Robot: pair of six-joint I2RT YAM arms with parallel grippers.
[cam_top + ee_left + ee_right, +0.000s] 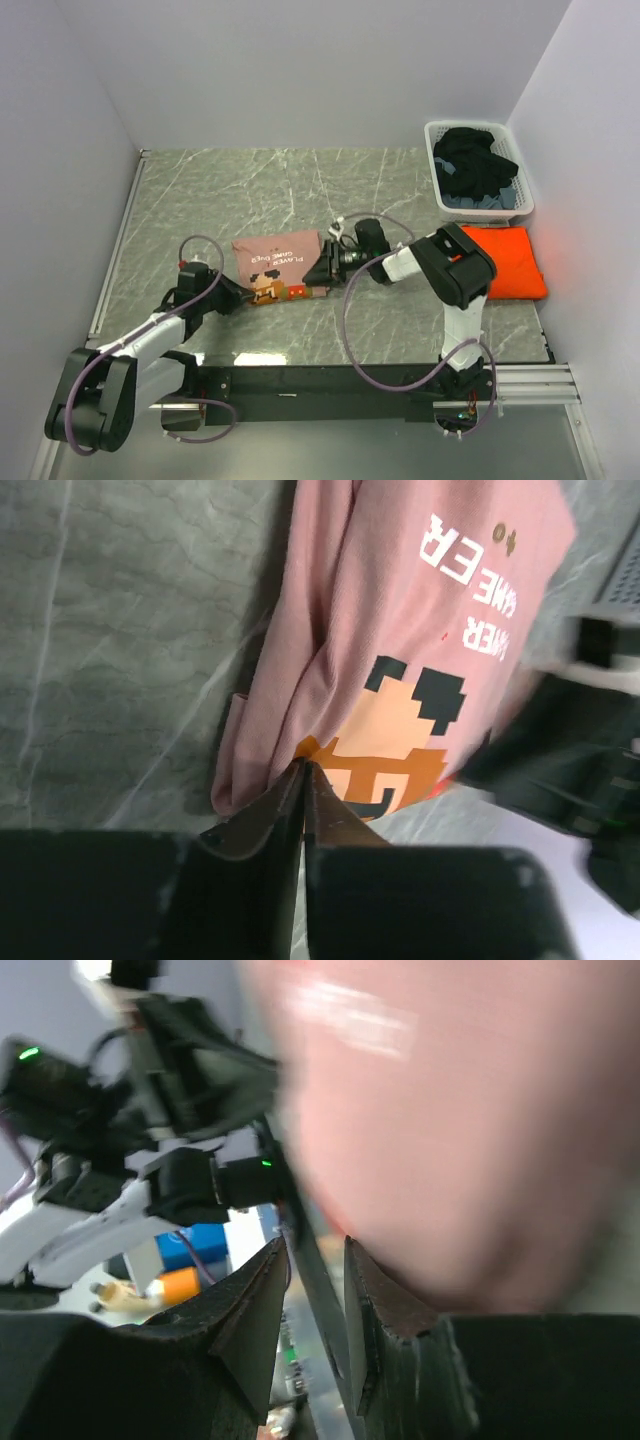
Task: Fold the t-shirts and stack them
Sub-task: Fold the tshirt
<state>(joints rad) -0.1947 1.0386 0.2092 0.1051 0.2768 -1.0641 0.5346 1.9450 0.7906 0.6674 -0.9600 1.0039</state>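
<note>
The soft pink shirt [278, 258] on the bench [200, 190] has blocky art and white letters. The left hand [303, 770] pinches its edge; the right hand [315, 1248] gapes slightly.

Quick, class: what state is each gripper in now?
Left gripper: shut on the pink tee's edge.
Right gripper: slightly open, beside the pink tee.

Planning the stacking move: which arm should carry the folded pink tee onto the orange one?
Right, probably. The orange tee lies on that side, and the right gripper is at the right edge of the pink tee; the left gripper is at its near-left corner.
</note>
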